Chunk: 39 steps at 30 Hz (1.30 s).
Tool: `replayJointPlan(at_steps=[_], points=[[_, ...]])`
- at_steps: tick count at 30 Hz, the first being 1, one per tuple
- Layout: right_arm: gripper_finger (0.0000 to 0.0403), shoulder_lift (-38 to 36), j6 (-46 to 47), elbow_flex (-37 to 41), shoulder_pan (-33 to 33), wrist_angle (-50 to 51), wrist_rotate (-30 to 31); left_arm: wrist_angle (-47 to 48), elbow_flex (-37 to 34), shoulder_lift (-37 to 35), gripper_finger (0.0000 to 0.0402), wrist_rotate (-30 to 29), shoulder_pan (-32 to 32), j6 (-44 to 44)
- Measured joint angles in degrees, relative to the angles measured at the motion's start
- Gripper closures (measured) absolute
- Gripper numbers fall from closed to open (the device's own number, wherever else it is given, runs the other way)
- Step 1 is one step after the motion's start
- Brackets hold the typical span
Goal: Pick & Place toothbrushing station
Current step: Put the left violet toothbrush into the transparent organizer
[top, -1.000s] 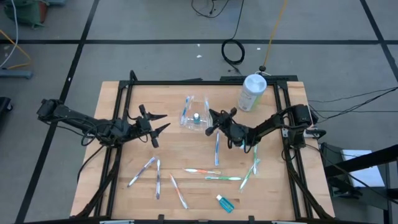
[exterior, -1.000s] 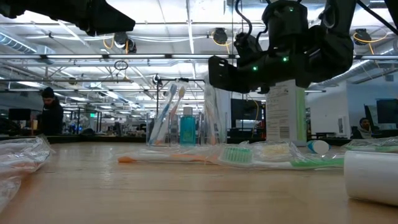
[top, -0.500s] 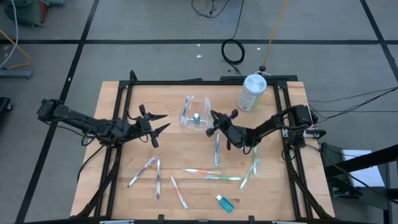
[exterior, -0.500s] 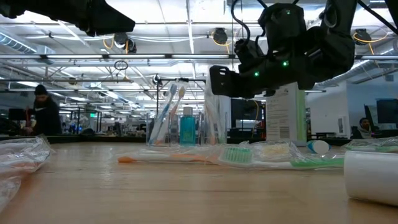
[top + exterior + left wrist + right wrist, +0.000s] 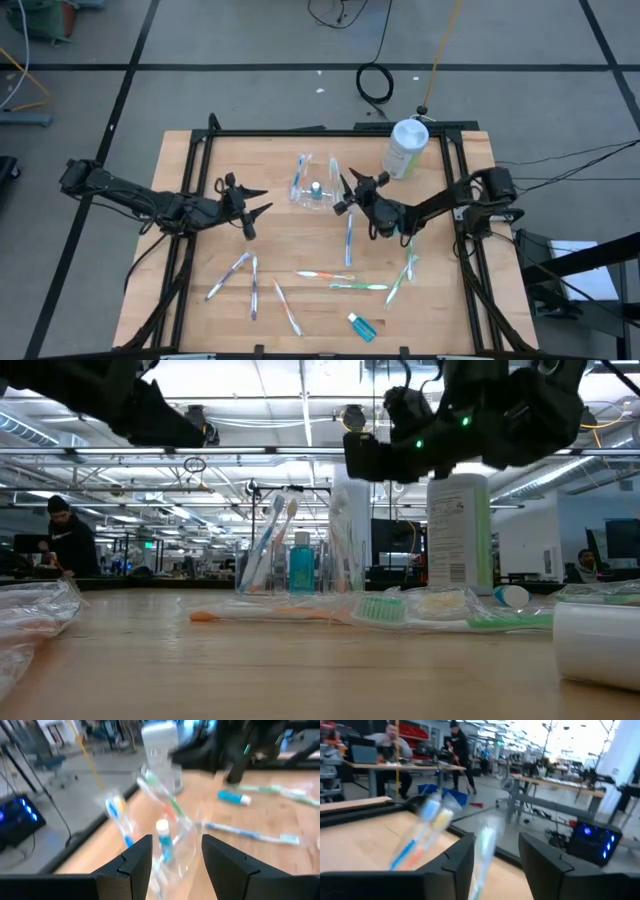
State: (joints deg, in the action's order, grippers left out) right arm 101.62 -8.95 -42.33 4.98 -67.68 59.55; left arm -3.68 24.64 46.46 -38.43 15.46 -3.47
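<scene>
The toothbrushing station (image 5: 315,188) is a clear plastic holder standing upright on the wood, far of centre. It holds toothbrushes and a small blue bottle (image 5: 301,565); the left wrist view shows the station (image 5: 167,837) too. My right gripper (image 5: 342,195) is open just right of the station and above its right end (image 5: 360,460). In the right wrist view a pale toothbrush (image 5: 484,845) stands upright ahead of the gap between the open fingers (image 5: 495,857). My left gripper (image 5: 262,200) hovers open left of the station, pointing at it.
A tall white-and-green canister (image 5: 405,148) stands at the far right. Several loose toothbrushes (image 5: 325,275) lie on the near half of the table, one (image 5: 348,235) below my right gripper, with a small blue tube (image 5: 362,327) near the front edge. People move in the room behind.
My right gripper has opened and risen above the station's right end, moving slightly toward the table's far edge. My left gripper has tipped downward a little in place. The station has stayed where it was.
</scene>
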Motion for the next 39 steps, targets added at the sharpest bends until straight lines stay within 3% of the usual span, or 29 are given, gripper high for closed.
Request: replayJointPlan(at_steps=[4,9,14,18,22,26,39], points=[[0.024,-4.5,-7.4,0.0,1.4,2.8,-7.7,6.0,0.0,0.0,0.0224,3.7,0.0,-4.9],[0.0234,-10.9,-7.6,0.0,1.5,14.4,-19.5,11.1,0.0,0.0,0.0224,13.7,0.0,-14.2],[0.0235,-16.2,-5.5,0.0,-0.5,21.0,-20.6,17.7,0.0,0.0,0.0225,27.8,0.0,-25.8],[0.0235,-18.8,-2.4,0.0,-1.2,24.6,-20.7,28.7,0.0,0.0,0.0224,37.3,0.2,-40.2],[0.0236,-19.9,0.1,0.0,-1.1,28.4,-20.7,43.0,0.0,0.1,0.0225,38.0,2.2,-50.7],[0.0236,-19.9,0.8,0.0,-1.1,30.8,-20.8,48.3,-1.3,1.6,0.0225,38.6,5.4,-56.2],[0.0236,-19.9,0.8,0.0,-1.1,31.1,-20.8,30.3,-4.7,11.8,0.0225,38.3,16.1,-59.7]])
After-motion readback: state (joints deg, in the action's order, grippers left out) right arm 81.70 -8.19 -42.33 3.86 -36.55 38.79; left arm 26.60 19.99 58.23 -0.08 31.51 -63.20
